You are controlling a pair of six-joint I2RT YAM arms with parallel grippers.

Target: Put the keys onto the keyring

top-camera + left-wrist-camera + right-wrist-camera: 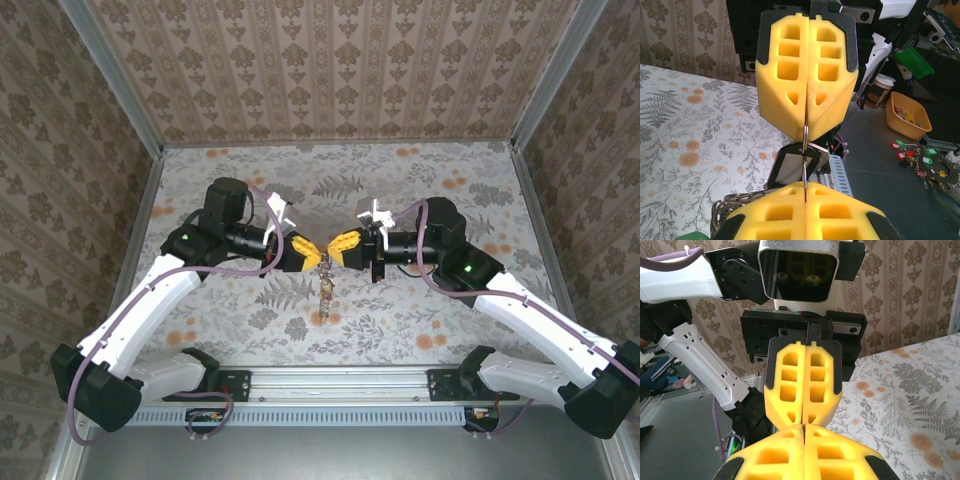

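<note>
Keyring (805,131), edge-on, clamped by both left gripper (312,256) and right gripper (336,247), tip to tip above worktop (420,330); keys (325,292) dangling toward 6 o'clock. Mid-threading, apparently; next, needs the loop pried apart.

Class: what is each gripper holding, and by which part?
The left gripper and right gripper both pinch the keyring, at opposite sides of its rim.

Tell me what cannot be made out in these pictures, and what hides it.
- Left wrist view: the keyring appears as a thin edge-on sliver; the rest is clamped inside the left pincer and the right pincer.
- Top view: the hanging bunch is too small to count its pieces or tell their colours.
- Right wrist view: the pincers meet tip to tip, covering whatever lies between them.
</note>
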